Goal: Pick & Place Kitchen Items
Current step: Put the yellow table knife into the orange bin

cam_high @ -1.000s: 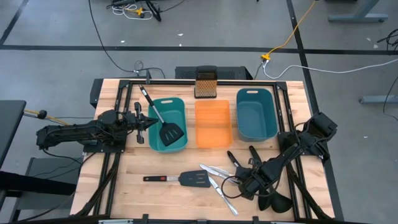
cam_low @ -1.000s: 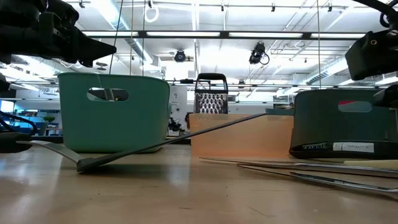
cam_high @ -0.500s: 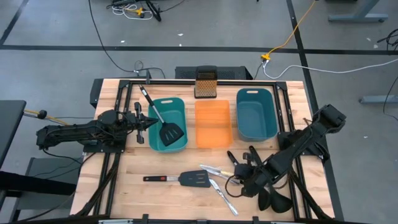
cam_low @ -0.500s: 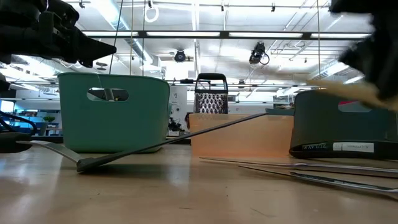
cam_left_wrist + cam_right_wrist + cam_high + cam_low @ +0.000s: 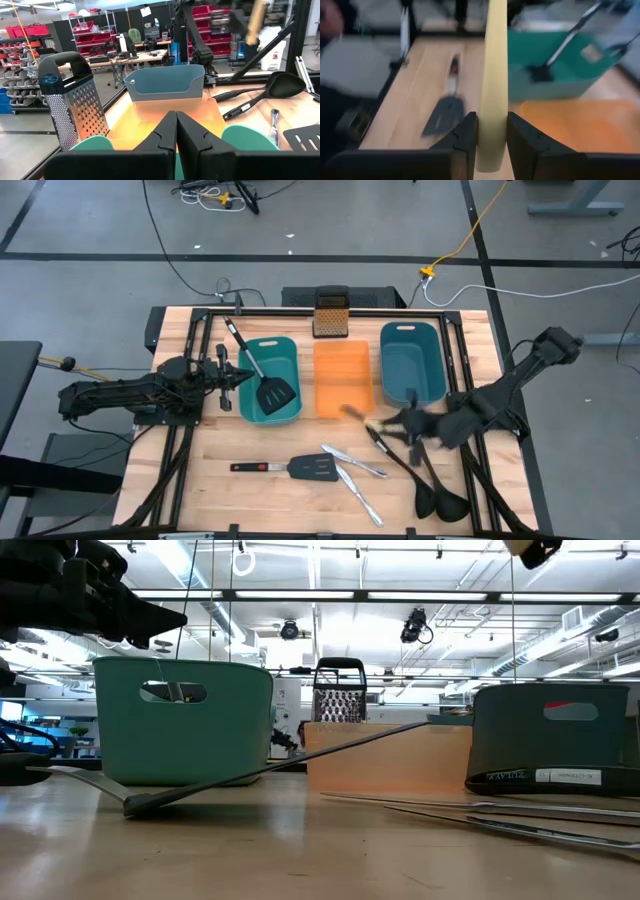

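Wooden table (image 5: 250,490), three bins, grey floor, workshop shelves behind

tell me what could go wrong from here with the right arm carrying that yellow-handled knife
The right gripper pinches the yellow-handled knife by its handle only, so it could swing or slip while the arm moves fast. It is over the table's middle, near the orange bin and the dark teal bin, so it could drop into the wrong one.

Grey floor (image 5: 330,230) surrounds the wooden worktop (image 5: 260,495), cables (image 5: 460,245) trailing upper right. Ceiling strip lights (image 5: 300,595) glare overhead; shelving (image 5: 30,55) with what may be red bins stands upper left.
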Robot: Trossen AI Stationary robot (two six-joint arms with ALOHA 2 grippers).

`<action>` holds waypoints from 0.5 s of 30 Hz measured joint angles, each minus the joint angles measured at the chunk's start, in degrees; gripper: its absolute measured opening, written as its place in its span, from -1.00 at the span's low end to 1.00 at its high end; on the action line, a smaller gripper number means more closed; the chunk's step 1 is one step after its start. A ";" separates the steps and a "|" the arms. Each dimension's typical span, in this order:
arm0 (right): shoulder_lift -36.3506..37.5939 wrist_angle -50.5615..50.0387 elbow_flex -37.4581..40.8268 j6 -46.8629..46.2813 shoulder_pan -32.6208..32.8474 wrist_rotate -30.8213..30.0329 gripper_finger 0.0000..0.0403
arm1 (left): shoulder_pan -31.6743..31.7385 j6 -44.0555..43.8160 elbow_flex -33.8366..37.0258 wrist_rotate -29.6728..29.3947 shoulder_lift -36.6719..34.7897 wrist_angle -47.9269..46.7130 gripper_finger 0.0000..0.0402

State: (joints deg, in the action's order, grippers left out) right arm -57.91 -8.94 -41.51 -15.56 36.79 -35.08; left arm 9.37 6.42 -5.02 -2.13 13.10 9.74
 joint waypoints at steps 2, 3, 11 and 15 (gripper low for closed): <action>6.11 3.75 4.94 0.43 -0.23 -0.79 -0.58 | 0.00 -0.03 0.00 0.00 0.00 -0.01 -0.95; 9.01 5.28 7.50 0.43 -0.30 -0.80 -0.58 | 0.00 -0.04 0.00 0.00 0.00 -0.02 -0.95; 23.77 18.39 24.49 0.92 -0.37 -3.66 -0.58 | -0.01 0.28 0.70 0.00 0.00 -0.09 -0.95; 25.87 26.90 30.46 3.87 -0.35 -4.06 -0.58 | -0.01 0.36 0.70 -0.01 0.00 0.03 -0.95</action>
State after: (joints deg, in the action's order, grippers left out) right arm -32.04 17.97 -11.05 -11.69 36.45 -39.14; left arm 9.36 6.77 -4.32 -2.15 13.10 9.77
